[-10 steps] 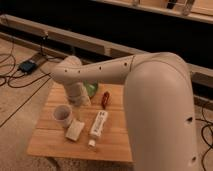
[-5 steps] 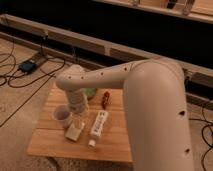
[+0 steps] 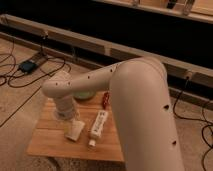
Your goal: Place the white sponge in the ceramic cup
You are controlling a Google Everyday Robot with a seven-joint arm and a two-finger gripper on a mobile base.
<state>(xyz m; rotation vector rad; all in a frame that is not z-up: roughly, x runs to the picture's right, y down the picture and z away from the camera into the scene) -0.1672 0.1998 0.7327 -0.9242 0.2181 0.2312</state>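
Observation:
The white sponge (image 3: 75,129) lies flat on the wooden table (image 3: 50,142), left of centre and a little tilted. The ceramic cup stood just behind and left of the sponge in the earlier frames. It is now hidden behind the end of my arm. My gripper (image 3: 68,116) hangs at the end of the big white arm, low over the table's left part. It is right behind the sponge's far end, hiding the spot where the cup stood. I see nothing in its hold.
A longer white tube with a cap (image 3: 98,125) lies right of the sponge. A green bowl (image 3: 85,95) sits at the table's back, partly behind the arm. A small red object (image 3: 105,99) lies beside the bowl. Cables run over the floor on the left.
The arm's end has moved a short way left and down, to in front of the cup in my view, and now covers it. The sponge and tube have not moved.

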